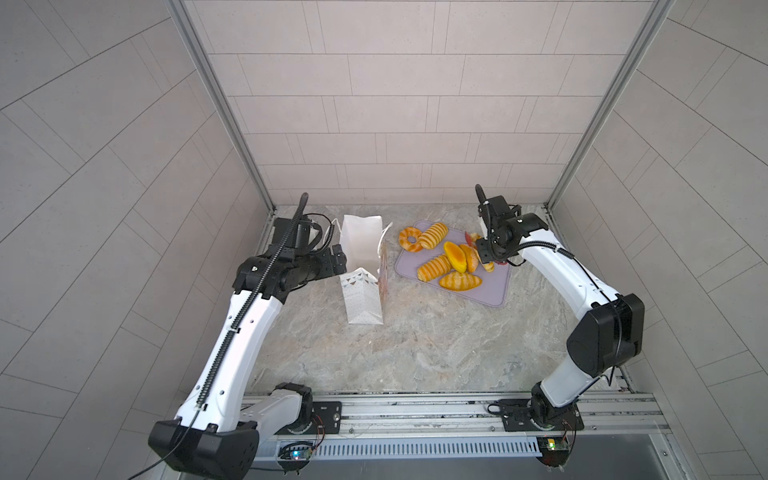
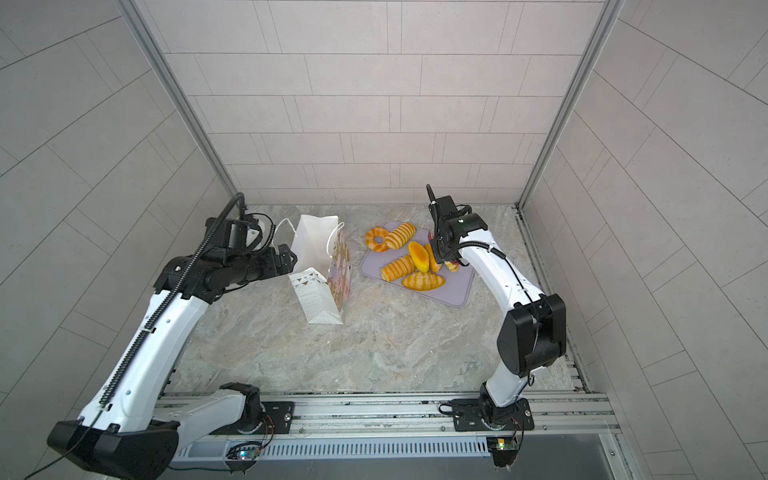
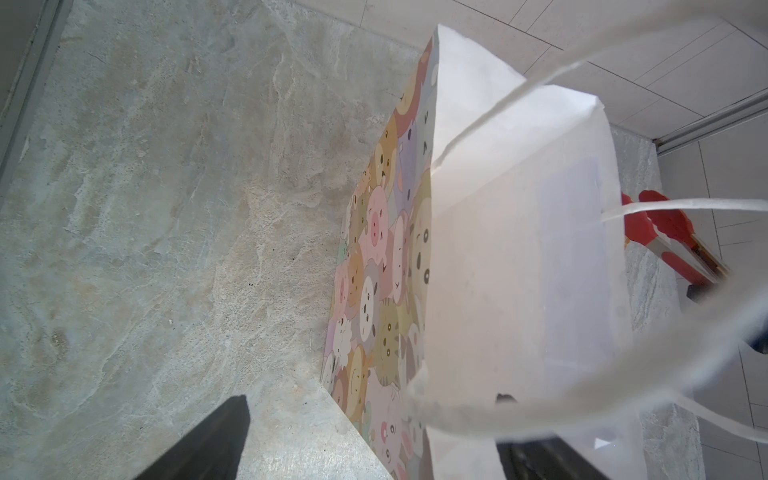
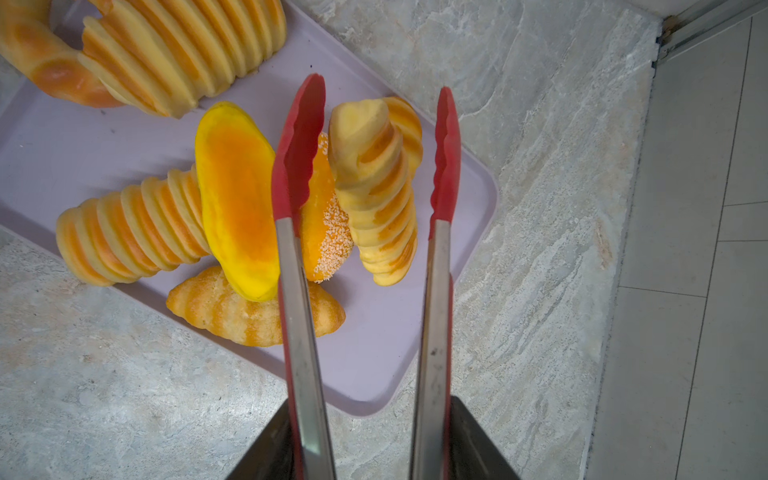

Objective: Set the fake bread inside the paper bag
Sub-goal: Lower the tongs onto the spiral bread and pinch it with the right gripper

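Red tongs (image 4: 296, 266) straddle a striped loaf (image 4: 374, 187) on the tray (image 4: 374, 365).
Right claw (image 4: 370, 444) clamps them; left claw (image 3: 372, 401) gapes at the paper bag (image 1: 361, 245) beside the tray.

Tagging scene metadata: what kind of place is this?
Likely a lab robot test cell, not a real bakery: bare grey tiled enclosure walls, two white robot arms bolted to an aluminium mounting rail, glossy toy bread on a flat lilac tray.

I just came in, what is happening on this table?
The right gripper holds red-tipped tongs, their tips open around a striped loaf on the lilac tray, not yet squeezing it. The left gripper, open, hovers at the rim of the upright paper bag. All visible bread is on the tray.
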Controlling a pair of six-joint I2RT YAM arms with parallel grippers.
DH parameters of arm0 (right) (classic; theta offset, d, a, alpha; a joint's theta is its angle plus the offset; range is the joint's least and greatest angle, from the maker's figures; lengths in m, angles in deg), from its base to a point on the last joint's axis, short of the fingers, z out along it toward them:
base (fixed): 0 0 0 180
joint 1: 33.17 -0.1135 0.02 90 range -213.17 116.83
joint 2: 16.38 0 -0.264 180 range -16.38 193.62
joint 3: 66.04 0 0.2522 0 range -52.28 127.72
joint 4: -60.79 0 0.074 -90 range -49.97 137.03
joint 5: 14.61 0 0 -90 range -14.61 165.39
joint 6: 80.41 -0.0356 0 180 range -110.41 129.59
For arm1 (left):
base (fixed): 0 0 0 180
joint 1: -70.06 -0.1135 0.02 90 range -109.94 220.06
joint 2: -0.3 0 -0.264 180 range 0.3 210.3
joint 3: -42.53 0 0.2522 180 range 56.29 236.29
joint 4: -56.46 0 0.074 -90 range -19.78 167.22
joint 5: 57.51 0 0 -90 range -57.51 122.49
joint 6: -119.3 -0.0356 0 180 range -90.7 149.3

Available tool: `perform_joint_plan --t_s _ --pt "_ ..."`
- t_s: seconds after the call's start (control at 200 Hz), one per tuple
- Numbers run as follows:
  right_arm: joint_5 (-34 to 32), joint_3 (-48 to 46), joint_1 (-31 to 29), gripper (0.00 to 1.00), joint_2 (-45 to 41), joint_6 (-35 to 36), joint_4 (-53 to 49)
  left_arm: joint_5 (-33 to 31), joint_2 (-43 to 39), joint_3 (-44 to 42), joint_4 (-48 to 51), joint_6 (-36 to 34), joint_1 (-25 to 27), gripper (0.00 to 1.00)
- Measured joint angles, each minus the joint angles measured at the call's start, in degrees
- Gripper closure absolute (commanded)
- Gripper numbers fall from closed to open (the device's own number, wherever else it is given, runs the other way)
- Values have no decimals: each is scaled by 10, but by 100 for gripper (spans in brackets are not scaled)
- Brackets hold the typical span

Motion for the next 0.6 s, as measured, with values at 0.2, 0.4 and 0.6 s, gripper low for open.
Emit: perform_joint_plan --t_s 0.2,0.4,0.6 --pt "-5 15 0 47 22 3 2 0 0 -1 0 0 0 6" --pt "-16 24 0 50 46 4 0 0 0 -2 0 0 0 7" --pt "-26 48 0 57 73 -5 -13 0 -2 -2 0 0 0 10"
